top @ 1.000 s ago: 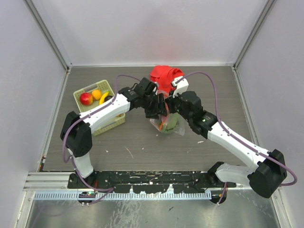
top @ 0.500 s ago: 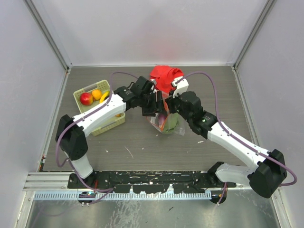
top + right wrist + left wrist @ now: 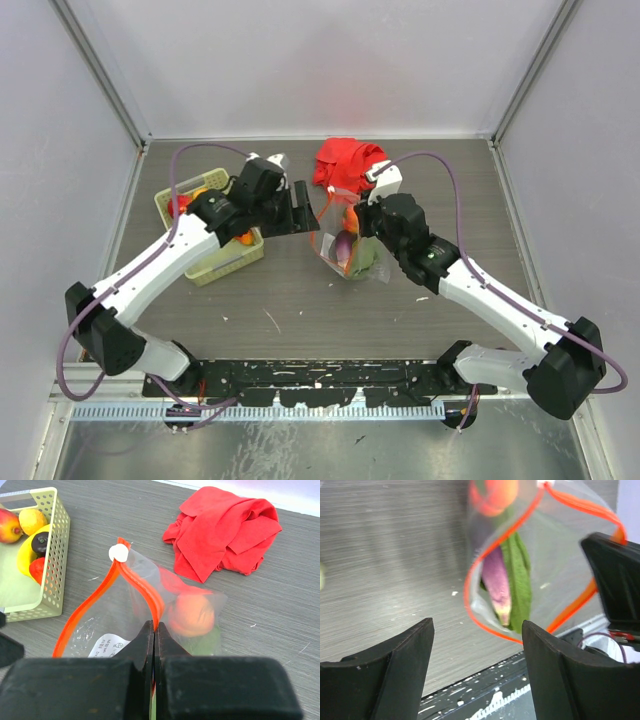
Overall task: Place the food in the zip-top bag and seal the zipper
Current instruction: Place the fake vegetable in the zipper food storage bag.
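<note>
Overhead, left gripper (image 3: pixel 300 207): jaws spread wide with nothing between them, just left of the bag's mouth.
Overhead, right gripper (image 3: pixel 364 216): fingers pressed together at the right side of the bag's mouth.
Overhead, zip-top bag (image 3: pixel 347 264): mid-table (image 3: pixel 300 310) between the two grippers, mouth raised, close in front of the red cloth (image 3: pixel 345 162).
Overhead, food in the bag: a purple piece (image 3: pixel 343 243), an orange piece (image 3: pixel 350 215) above it and a green pod (image 3: pixel 364 256) beside it.
Overhead, basket (image 3: pixel 222 266): left of the bag and partly under the left arm, so its contents are mostly hidden here.

Left wrist, left gripper: both fingers (image 3: pixel 395 670) stand far apart at the bottom of the frame, empty. The bag's mouth lies beyond the gap, and no contact shows.
Left wrist, zipper (image 3: pixel 517 522): the red-orange strip loops around a parted mouth.
Left wrist, food: the purple piece and green pod lie inside the clear plastic, with the orange piece blurred above them.
Left wrist, right gripper: a black finger at the right edge sits on the strip.

Right wrist, right gripper: fingers closed tight, with the zipper clamped between them partway along its length. A white slider (image 3: pixel 119 553) sits at the far end.
Right wrist, bag: it spreads out beyond the fingertips, with the orange piece inside.
Right wrist, basket: at the left, holding a banana (image 3: pixel 22 555) and red, yellow and dark pieces.
Right wrist, red cloth: crumpled on the table beyond the bag.
</note>
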Controlling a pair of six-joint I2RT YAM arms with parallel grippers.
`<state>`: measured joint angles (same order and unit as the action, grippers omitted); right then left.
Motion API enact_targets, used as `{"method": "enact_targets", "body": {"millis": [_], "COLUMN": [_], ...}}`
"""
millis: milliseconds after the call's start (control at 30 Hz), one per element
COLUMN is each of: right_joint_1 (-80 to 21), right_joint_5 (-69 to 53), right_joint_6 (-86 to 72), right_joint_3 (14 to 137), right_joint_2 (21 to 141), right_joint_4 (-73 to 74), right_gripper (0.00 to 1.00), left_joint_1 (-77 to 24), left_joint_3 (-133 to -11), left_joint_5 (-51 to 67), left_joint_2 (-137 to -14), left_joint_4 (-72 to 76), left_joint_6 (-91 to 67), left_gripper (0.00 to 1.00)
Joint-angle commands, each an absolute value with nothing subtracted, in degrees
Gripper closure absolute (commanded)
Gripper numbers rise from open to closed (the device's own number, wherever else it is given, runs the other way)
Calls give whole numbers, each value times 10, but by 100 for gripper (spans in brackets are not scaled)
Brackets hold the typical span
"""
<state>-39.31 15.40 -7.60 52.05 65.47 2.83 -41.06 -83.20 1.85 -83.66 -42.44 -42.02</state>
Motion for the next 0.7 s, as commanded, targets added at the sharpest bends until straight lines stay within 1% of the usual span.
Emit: {"method": "enact_targets", "body": {"millis": [0,167,400,667], "right_joint_1": [-396,-396,-396,-396], "right_joint_5": [172,177,182,183], "right_joint_6": [-68,-69,-70,-69], "right_joint_3": [526,526,527,530], "right_joint_2": [632,631,631,637], "right_joint_4": [-13,-14,-15,-16], "right_gripper": [100,100,100,100], "left_joint_1": [-360,-289,-172,-85], "left_joint_3": [-798,-756,-701,-665], "left_joint_5": [-20,-27,-33,-93], "left_joint_2": [-784,-749,-734,-752], "left_joint_4": [-439,-450,-450,-412], "left_joint_6": [-400,-386,-361,-341], "left_gripper": [28,25,25,24]}}
